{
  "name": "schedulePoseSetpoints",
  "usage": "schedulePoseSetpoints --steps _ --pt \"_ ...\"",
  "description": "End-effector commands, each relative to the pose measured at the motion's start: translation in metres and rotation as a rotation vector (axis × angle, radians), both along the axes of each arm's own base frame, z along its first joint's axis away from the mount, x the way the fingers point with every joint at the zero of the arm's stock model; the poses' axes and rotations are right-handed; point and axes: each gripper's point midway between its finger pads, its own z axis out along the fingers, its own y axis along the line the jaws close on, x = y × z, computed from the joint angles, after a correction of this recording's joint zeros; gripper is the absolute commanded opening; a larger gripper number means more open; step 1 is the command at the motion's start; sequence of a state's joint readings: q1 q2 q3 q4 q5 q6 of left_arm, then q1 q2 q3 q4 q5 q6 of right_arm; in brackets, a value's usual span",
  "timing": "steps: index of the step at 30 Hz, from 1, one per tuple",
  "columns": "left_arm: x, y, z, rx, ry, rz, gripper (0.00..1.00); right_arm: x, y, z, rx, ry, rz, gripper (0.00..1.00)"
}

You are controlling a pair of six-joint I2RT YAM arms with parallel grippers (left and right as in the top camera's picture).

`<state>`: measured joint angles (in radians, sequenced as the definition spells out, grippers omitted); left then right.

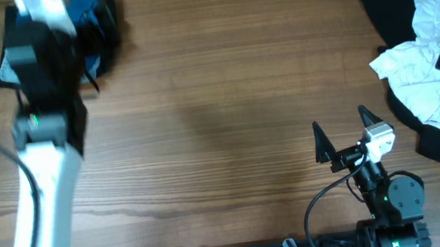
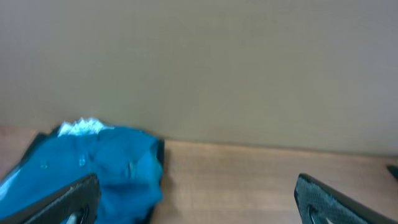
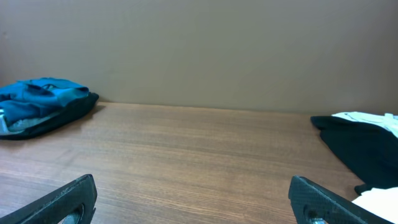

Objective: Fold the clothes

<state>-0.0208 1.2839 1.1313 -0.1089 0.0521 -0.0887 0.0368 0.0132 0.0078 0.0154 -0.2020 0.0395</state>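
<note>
Blue garment [image 2: 106, 162] lies far left, apparently folded, with the left gripper [image 2: 198, 190] spread open high above it. Right gripper [image 1: 342, 129] is open and empty, well apart from the white-and-black clothes pile [image 1: 437, 57].

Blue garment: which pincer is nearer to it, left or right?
Left. The left pincer is right by the blue garment in the far left corner; the right pincer sits far off at the near right edge.

folded garment [image 1: 97, 29] far left, clothes pile [image 1: 429, 58] far right
</note>
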Motion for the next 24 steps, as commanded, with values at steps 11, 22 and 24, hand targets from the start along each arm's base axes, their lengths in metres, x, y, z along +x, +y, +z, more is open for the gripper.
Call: schedulePoseSetpoints --steps 11,22,24 --pt "-0.158 0.009 -0.132 -0.122 -0.104 0.041 1.0 -0.001 0.004 0.002 -0.01 -0.013 0.022 1.0" --pt "-0.184 0.015 -0.16 -0.154 -0.209 0.065 1.0 -0.001 0.004 0.002 -0.011 -0.013 0.022 1.0" --pt "-0.186 0.015 -0.16 -0.154 -0.215 0.065 1.0 -0.001 0.004 0.002 -0.01 -0.013 0.022 1.0"
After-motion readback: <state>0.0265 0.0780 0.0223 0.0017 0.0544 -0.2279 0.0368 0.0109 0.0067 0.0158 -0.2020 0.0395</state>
